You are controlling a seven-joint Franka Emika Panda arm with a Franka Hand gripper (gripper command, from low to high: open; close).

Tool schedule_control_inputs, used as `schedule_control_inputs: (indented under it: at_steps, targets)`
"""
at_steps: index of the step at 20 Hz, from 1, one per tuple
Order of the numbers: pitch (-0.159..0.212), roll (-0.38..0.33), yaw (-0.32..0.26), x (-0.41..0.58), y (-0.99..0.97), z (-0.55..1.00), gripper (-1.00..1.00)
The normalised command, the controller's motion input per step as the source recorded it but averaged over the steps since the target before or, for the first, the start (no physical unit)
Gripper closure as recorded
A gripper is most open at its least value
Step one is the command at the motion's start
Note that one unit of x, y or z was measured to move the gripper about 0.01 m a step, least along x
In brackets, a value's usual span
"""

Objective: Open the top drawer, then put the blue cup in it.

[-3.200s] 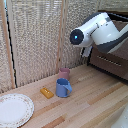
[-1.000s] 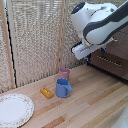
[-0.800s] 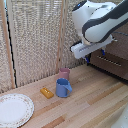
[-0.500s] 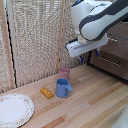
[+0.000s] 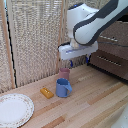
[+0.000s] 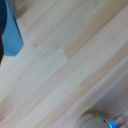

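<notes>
Step in hand: judging by the drawers, both looking flush at the exterior view's right, the opening is not yet done, though the arm is hanging over the cups and not at the dresser
Doing it well: the tool (image 5: 71, 64) is needing to travel toward the top drawer (image 5: 114, 39), line its fingers up across the thin silver bar handle, close squarely on the bar and pull straight outward, level, so the front is sliding and not binding; the drawer wants to come out far enough for a mug to drop in
Tool: it is hanging below the white wrist block, just above the pink cup (image 5: 64, 74); the fingers are blurred and small in the exterior view, so I cannot tell how far apart they are standing; nothing is appearing to be held or touched
Wrist view: showing only pale counter (image 6: 65, 55) planks, a dark blue-edged shape at one edge, and a pale rounded shape at another; too blurred to name
Blue cup: the blue cup (image 5: 63, 88) is sitting upright on the counter, in front of the pink cup, well apart from the dresser
Nearby: a small orange block (image 5: 47, 92) is lying beside the blue cup, and a white plate (image 5: 14, 109) is resting toward the exterior view's left
</notes>
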Motion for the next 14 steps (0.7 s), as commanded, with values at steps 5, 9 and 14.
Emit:
schedule_control_inputs:
  at_steps: [5,9,14]
  targets:
    - [0.045,0.156,-0.118,0.412,0.29,-0.31,-1.0]
    - [0.041,0.147,-0.114,0.329,0.24,-0.34,-1.0]
    - [0.058,0.132,-0.103,0.239,0.07,-0.37,-1.0]
